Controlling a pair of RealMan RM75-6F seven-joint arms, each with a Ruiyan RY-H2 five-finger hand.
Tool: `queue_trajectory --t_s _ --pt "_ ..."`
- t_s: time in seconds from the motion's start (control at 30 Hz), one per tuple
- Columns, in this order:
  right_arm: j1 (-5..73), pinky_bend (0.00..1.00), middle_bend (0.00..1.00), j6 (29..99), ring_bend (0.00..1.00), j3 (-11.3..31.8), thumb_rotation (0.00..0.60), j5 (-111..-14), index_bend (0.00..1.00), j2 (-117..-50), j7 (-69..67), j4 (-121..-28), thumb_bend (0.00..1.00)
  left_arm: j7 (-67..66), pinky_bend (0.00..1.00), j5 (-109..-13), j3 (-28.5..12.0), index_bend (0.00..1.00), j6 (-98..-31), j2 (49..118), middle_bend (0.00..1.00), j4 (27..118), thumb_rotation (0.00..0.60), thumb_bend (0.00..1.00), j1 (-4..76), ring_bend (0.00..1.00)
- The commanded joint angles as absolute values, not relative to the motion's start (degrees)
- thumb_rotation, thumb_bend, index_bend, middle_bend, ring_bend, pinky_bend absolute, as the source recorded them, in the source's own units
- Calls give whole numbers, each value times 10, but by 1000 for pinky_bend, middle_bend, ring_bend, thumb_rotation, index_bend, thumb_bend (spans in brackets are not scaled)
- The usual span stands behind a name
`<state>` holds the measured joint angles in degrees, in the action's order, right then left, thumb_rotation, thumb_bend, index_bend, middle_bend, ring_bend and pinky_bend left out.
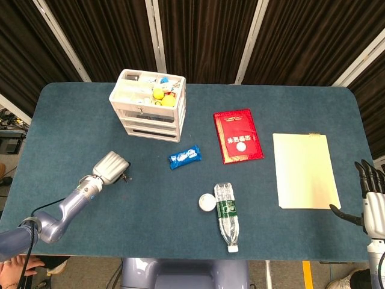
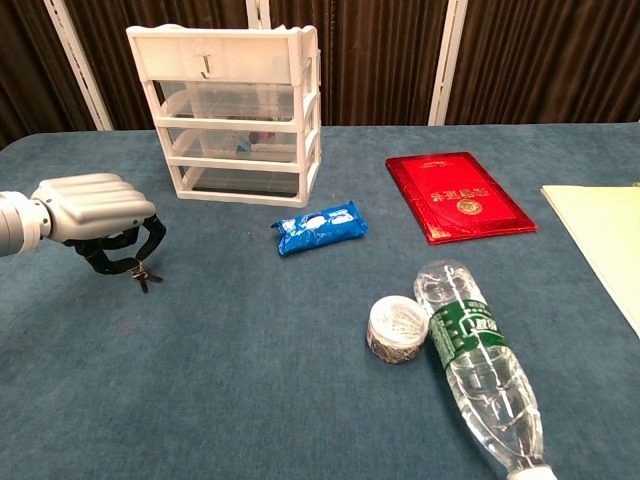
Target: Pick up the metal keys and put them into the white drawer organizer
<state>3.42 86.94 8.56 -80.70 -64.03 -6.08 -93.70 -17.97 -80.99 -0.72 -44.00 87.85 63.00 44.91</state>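
white organizer [image 2: 228, 110], red booklet [image 2: 458, 195]; blue packet [image 2: 318, 227]

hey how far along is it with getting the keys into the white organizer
Early stage. Done: the left hand has curled its fingers around the metal keys, which hang from its fingertips just above the table. In hand: carrying them. Left: moving them over to the white drawer organizer and dropping them in; its drawers look closed, its top tray open. The right hand rests idle at the table's edge, fingers spread.
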Motion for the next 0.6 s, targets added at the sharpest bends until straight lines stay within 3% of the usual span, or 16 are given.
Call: queue_trajectory --t_s 0.03,0.6 --pt "34 0 0 870 0 86 600 -807 0 -641 -61 -937 63 -182 678 -812 -11 577 -446 874 895 636 600 463 452 807" --pt "34 0 0 871 0 86 600 -808 0 -641 -65 -936 62 -197 679 -816 -61 574 -497 828 897 686 600 463 479 807"
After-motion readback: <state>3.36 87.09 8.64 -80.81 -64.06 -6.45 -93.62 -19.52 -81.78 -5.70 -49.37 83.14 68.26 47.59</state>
